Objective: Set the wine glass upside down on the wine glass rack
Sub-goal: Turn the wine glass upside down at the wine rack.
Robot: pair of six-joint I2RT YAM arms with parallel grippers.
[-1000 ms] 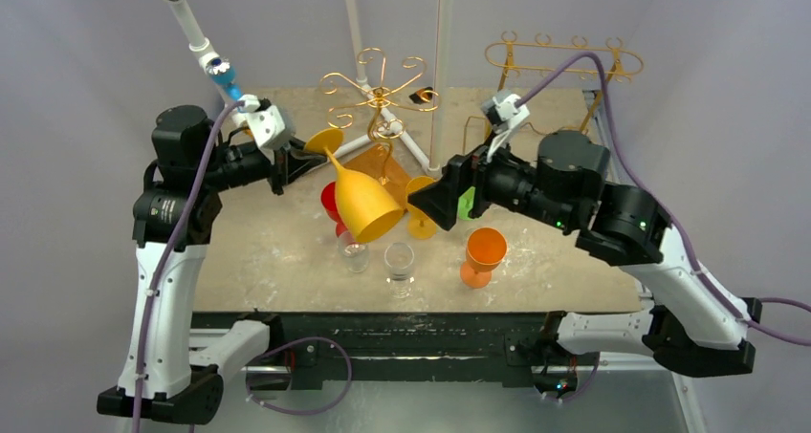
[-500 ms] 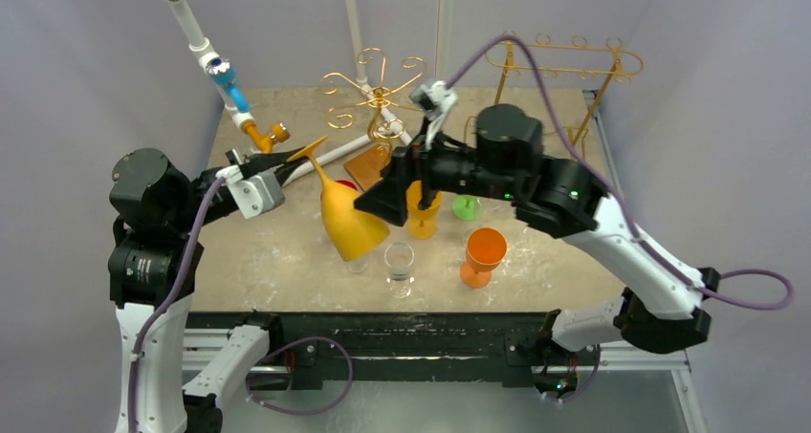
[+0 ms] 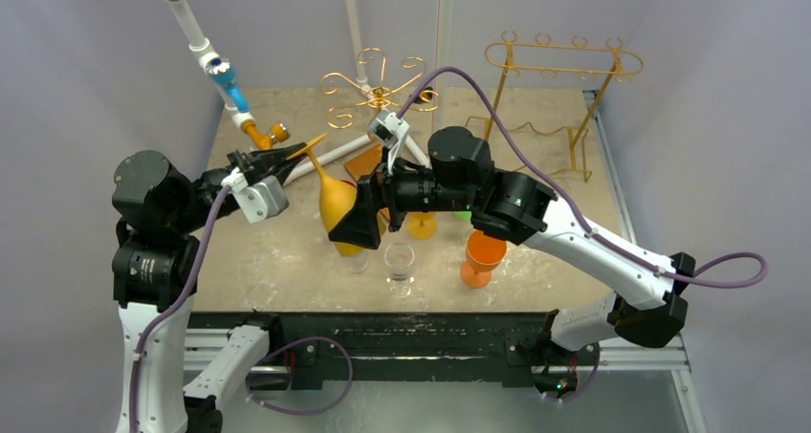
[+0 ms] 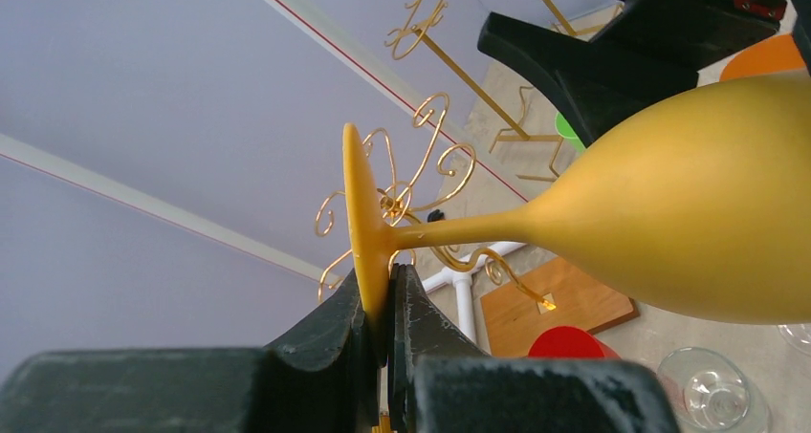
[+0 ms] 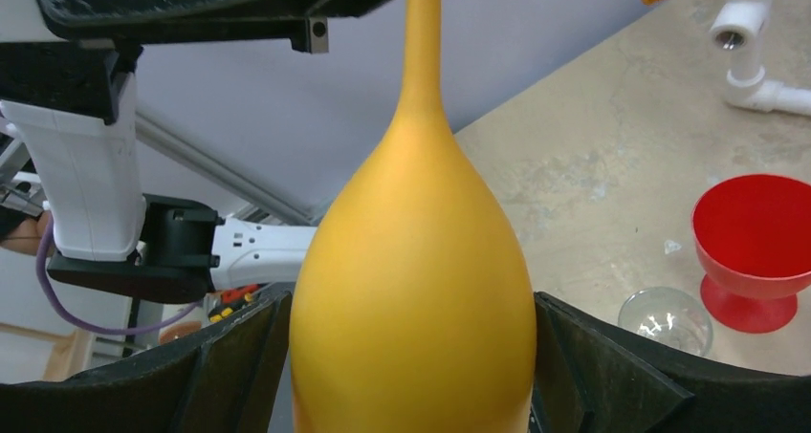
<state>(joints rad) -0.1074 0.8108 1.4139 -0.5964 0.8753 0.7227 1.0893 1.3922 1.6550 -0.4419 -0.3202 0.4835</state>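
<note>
The yellow wine glass (image 3: 332, 200) hangs tilted above the table, foot up and to the left, bowl down. My left gripper (image 3: 287, 158) is shut on the rim of its flat foot (image 4: 360, 213), seen pinched between the pads in the left wrist view. My right gripper (image 3: 358, 225) is open, its two black fingers (image 5: 239, 366) straddling the bowl (image 5: 416, 280) on both sides. A gold spiral wire rack (image 3: 375, 93) stands behind the glass at the table's middle back. A second gold rack (image 3: 559, 62) stands at the back right.
Under the held glass stand a red glass (image 5: 751, 232) and two clear glasses (image 3: 399, 259) (image 5: 665, 318). An orange glass (image 3: 483, 251) and a yellow-orange one (image 3: 421, 225) are to the right. A wooden board (image 4: 555, 304) and white pipes (image 3: 203, 46) lie behind.
My right arm swung left and down, bringing its open fingers around the glass bowl. The left arm rose a little with the glass, which now hangs steeper.
</note>
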